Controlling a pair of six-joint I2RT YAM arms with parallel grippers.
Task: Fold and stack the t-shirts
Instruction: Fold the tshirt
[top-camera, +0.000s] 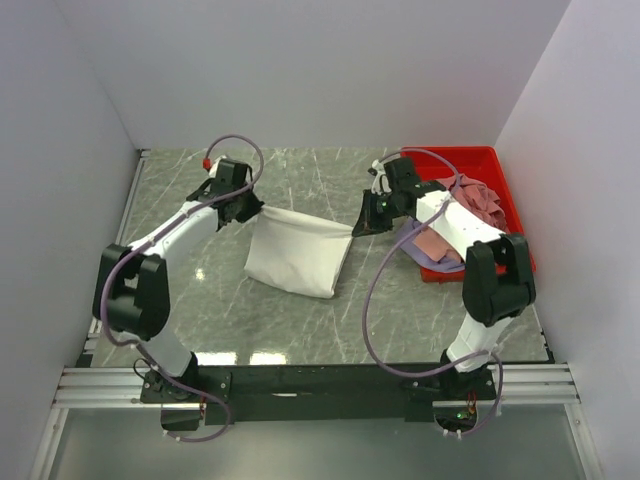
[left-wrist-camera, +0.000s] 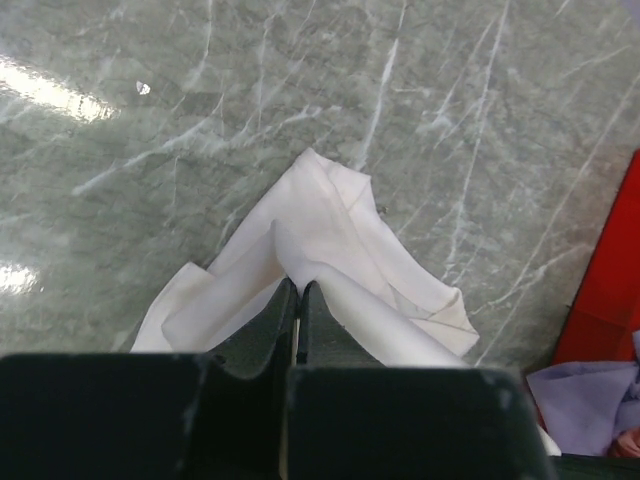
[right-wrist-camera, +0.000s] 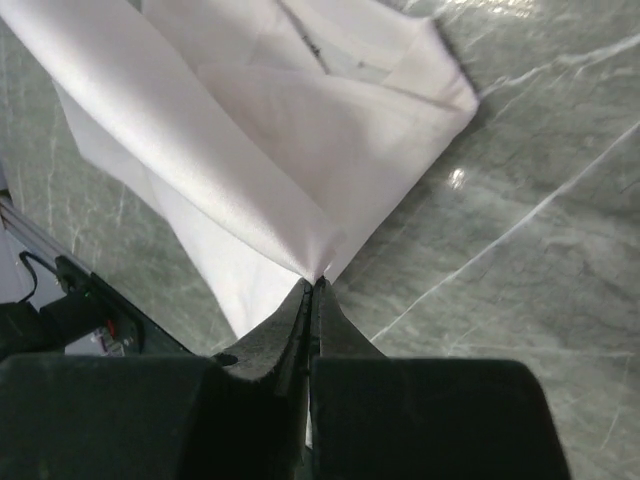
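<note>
white tee (top-camera: 297, 255) sits mid table, its top edge strung betw. the two hands and the rest sagging down as a doubled-over panel. the bottom looks to rest on the table (top-camera: 300, 340), though i can't tell for sure. left hand (top-camera: 255, 208) is clamped tight on one top corner. right hand (top-camera: 358, 228) is clamped tight on the other. both wrist views show only a thin pinch of cloth betw. the closed fingers.

risks as i judge them:
- the grip is right at the fabric edge, so a sharp pull apart or a quick swing could slip a corner out and collapse the fold.
- layers are bunched at the left corner. if only some are caught, the loose ones will droop and the fold will skew.
- if the hands move at uneven height or speed, the panel twists and lands creased.
- dragging the low edge on the table could roll it under.
- the right arm runs close over the red bin (top-camera: 500, 165), where a pink tee (top-camera: 480, 200) and a lavender tee (top-camera: 425, 258) spill over the rim. the elbow or cable could snag them.
</note>
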